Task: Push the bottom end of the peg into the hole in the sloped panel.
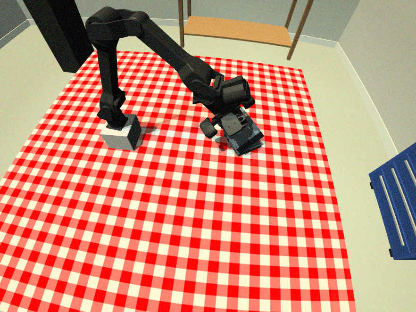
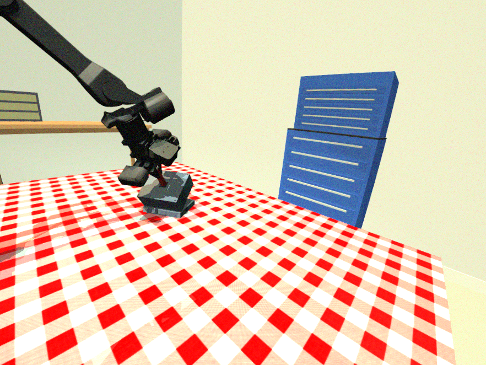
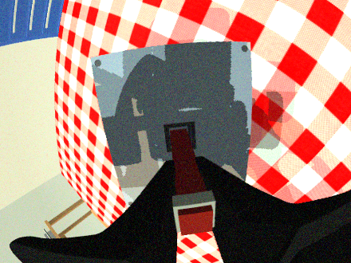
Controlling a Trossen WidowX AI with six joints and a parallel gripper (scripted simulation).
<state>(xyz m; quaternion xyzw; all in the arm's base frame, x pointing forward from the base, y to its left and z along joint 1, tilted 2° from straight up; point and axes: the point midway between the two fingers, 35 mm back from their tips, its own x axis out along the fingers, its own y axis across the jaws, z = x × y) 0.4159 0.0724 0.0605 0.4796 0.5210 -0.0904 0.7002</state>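
Note:
The gripper (image 1: 235,125) (image 2: 158,169) (image 3: 188,175) is shut on a dark red, flat-sided peg (image 2: 162,181) (image 3: 183,145), just above the sloped panel's face. The peg slants down to the panel; its upper end shows a pale grey rim near the bottom of the wrist view. The sloped panel (image 1: 251,134) (image 2: 172,198) (image 3: 207,72) is grey-blue, on a flat base. Its square hole (image 3: 193,133) has a dark rim. The peg's lower end is within the rim's outline and hidden from there on; I cannot tell how deep it is. In the top view the gripper hides the peg and hole.
The arm's pale box-shaped base block (image 1: 115,139) stands on the red and white checked cloth (image 1: 187,234) (image 2: 250,270). A blue drawer cabinet (image 1: 399,201) (image 2: 325,157) and a wooden shelf (image 1: 235,30) stand beyond the table. Shadows of the arm cover much of the panel's face.

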